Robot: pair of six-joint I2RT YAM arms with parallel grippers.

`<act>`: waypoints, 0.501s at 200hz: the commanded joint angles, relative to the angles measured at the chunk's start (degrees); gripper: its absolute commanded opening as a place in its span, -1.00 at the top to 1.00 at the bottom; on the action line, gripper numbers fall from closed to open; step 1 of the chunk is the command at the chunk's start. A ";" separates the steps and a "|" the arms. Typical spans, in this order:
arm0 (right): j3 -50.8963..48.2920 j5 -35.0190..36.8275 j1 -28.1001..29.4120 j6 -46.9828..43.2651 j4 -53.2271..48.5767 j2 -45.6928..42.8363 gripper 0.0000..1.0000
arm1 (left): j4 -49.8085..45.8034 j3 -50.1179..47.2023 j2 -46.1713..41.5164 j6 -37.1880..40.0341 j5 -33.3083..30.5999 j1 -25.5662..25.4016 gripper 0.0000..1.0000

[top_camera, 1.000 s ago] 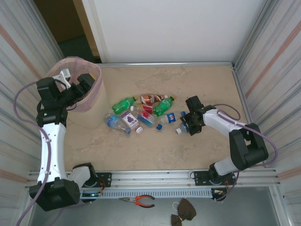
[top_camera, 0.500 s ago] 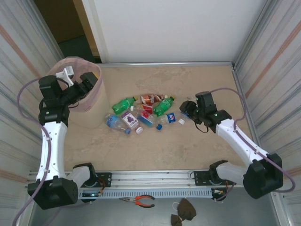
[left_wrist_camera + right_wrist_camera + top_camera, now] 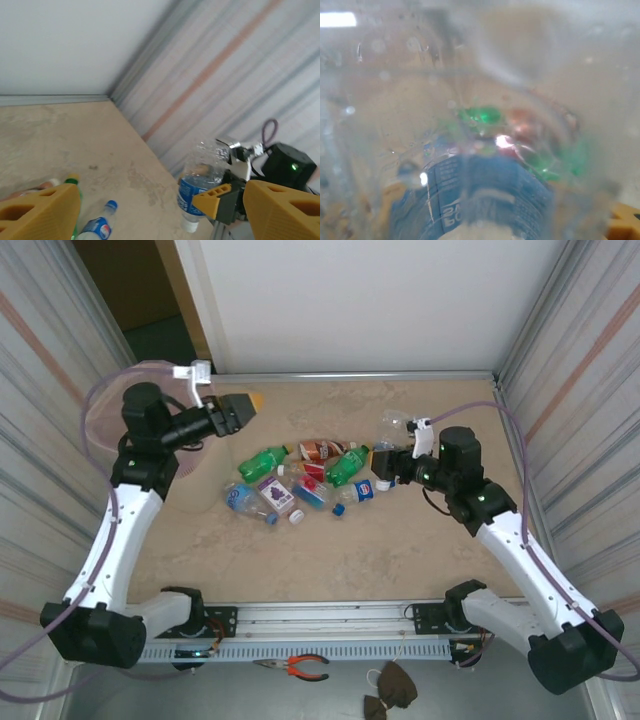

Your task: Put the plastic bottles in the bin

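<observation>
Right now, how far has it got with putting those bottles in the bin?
Done: hard to say, since the inside of the bin is hidden from view. In hand: the right hand grips a clear blue-labelled bottle, cap downward. The left hand is open and empty, near the bin. Left: a pile of bottles lies mid-table, so most of the job looks undone.

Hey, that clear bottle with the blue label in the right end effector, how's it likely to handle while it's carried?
Probably light: the clear bottle looks mostly empty and see-through. Its walls are likely thin, so the right end effector may dent it where it grips. It hangs cap down and looks smooth, so it might slip or swivel if the grip loosens.
</observation>
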 commanded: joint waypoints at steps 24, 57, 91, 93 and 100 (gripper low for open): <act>3.52 -9.70 3.48 -13.68 3.28 -2.80 -0.21 | 3.05 6.88 2.38 14.36 4.75 -10.32 -0.77; 6.23 -13.39 5.48 -15.79 3.46 -2.95 -0.21 | 1.86 10.31 4.29 21.75 7.93 -17.04 -0.83; 8.27 -16.02 8.12 -17.18 4.84 -3.42 -0.21 | -1.86 14.35 6.97 27.31 8.42 -22.22 -0.87; 8.34 -15.96 8.27 -17.29 4.90 -3.48 -0.21 | -1.86 14.45 7.15 27.43 8.31 -22.47 -0.88; 8.46 -16.12 8.83 -17.81 5.18 -3.60 -0.21 | -1.86 14.93 7.70 27.86 7.92 -23.45 -0.88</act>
